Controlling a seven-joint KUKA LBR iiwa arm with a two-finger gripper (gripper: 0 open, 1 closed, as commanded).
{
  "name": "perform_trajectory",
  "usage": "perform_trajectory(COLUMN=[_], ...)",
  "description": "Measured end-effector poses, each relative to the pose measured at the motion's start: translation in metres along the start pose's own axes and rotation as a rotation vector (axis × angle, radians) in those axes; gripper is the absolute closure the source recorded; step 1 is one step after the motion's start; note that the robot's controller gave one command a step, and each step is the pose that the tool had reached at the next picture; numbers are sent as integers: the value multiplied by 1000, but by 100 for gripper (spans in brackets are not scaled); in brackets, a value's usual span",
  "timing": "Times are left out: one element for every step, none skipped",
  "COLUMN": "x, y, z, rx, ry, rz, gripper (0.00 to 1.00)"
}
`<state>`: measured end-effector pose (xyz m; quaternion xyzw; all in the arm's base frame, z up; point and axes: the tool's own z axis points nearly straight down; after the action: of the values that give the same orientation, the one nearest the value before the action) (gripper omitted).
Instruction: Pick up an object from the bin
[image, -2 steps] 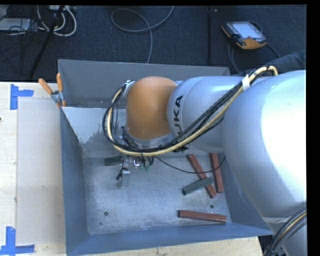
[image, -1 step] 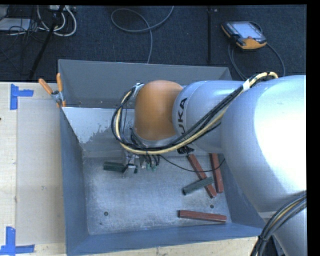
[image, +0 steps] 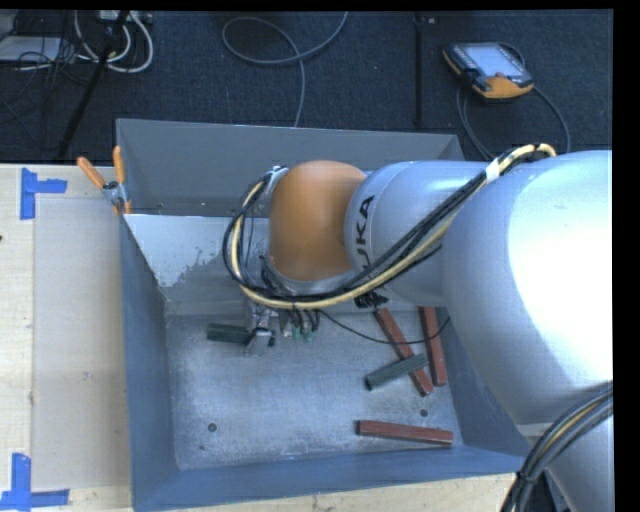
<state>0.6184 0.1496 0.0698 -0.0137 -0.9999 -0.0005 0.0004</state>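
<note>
Camera view: gripper (image: 264, 336) low over speckled grey metal bin (image: 260, 410) floor, left of centre, beneath smooth orange dome cover (image: 310, 220) and looped cables (image: 233, 250). Short dark flat bar (image: 228, 335) lies at gripper tip, touching or just beside it. Gripper's opening cannot be told. At right: slim rust-brown strips (image: 392, 338), dark grey bar (image: 393, 373) touching them, another brown strip (image: 405, 432) near front wall.

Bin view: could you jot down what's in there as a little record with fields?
bin: grey metal, few loose things
gripper: low, left of middle
nearest thing: dark bar, flat, just left of gripper; held or not unclear
right: two brown sticks, a grey bar crossing one
front: brown stick along the front wall
</note>
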Motion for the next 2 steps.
perform_trajectory(x=[4,11], y=[-32,-1], z=[-1,-127], rx=[-1,0], ry=[-1,-2], rz=[-59,16], gripper=[100,100])
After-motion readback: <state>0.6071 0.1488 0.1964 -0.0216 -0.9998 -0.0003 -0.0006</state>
